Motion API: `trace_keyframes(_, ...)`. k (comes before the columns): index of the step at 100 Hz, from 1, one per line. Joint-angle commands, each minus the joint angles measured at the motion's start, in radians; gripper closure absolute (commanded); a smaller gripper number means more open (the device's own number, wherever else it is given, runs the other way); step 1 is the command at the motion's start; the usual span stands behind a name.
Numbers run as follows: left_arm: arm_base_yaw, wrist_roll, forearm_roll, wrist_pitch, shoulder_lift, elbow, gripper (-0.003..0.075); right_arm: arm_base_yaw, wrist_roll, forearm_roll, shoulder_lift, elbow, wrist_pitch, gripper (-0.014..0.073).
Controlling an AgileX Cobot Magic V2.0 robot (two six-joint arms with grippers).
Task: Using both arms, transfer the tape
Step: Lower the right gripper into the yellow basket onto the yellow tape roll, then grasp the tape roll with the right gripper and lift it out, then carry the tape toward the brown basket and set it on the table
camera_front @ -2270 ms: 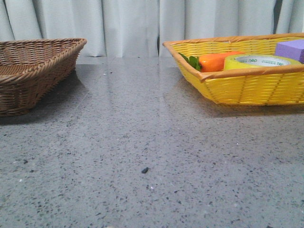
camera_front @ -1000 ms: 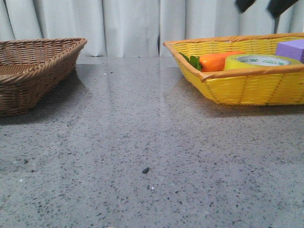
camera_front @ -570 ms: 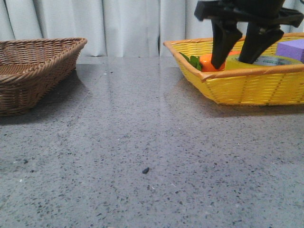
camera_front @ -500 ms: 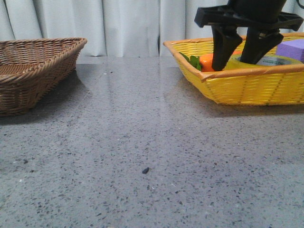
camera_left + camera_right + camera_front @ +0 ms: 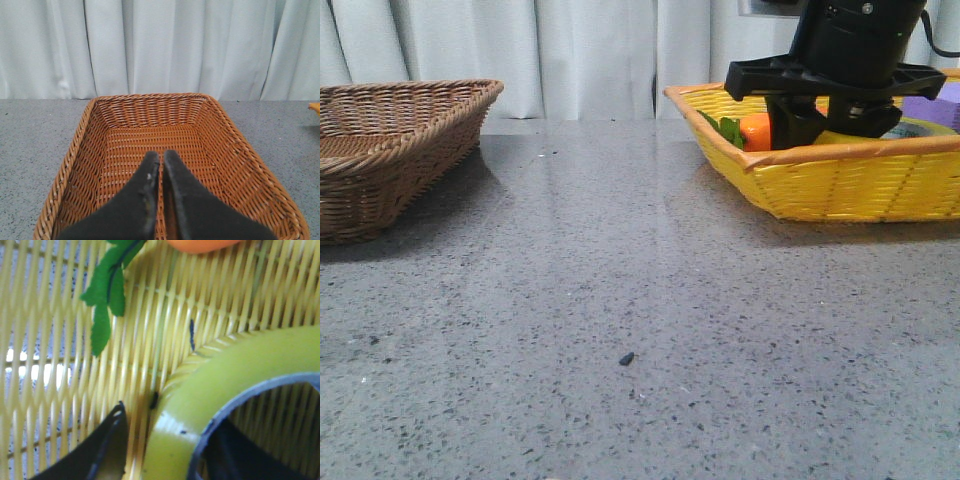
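The yellow tape [image 5: 923, 129] lies flat in the yellow basket [image 5: 850, 185], mostly hidden behind my right gripper [image 5: 823, 125], which reaches down into the basket. In the right wrist view the tape [image 5: 220, 380] fills the near side. My right gripper [image 5: 170, 440] is open and straddles the roll's wall: one finger [image 5: 102, 450] stands outside it, the other sits inside the core. A gap shows between the outer finger and the tape. My left gripper [image 5: 161, 155] is shut and empty, over the brown basket [image 5: 150, 115]; it does not show in the front view.
An orange toy carrot [image 5: 756, 131] with green leaves [image 5: 107, 295] lies just beside the tape. A purple block [image 5: 948, 106] sits at the basket's far right. The brown wicker basket [image 5: 400, 130] stands at the left of the grey table [image 5: 620, 300].
My right arm came down from above into the yellow basket and lowered its open fingers around the tape's wall. The left arm has not shown in the front view.
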Motion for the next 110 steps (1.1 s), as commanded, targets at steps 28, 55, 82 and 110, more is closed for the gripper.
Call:
trace_keyframes(28,0.003,-0.011,-0.006,-0.075,0.009,-0.037,0.0741,-0.003,-0.008,-0.013,-0.042,-0.077,0.005,0.066)
trace_keyframes(55,0.003,-0.011,-0.024,-0.075,0.009,-0.037,0.0741,0.007,-0.008,-0.013,-0.042,-0.288,0.141,0.066)
trace_keyframes(82,0.003,-0.011,-0.024,-0.077,0.009,-0.037,0.0741,0.194,-0.021,-0.013,-0.042,-0.474,0.23,0.0658)
trace_keyframes(110,0.003,-0.011,-0.024,-0.077,0.009,-0.037,0.0741,0.4,-0.021,-0.013,0.003,-0.484,0.21,0.0658)
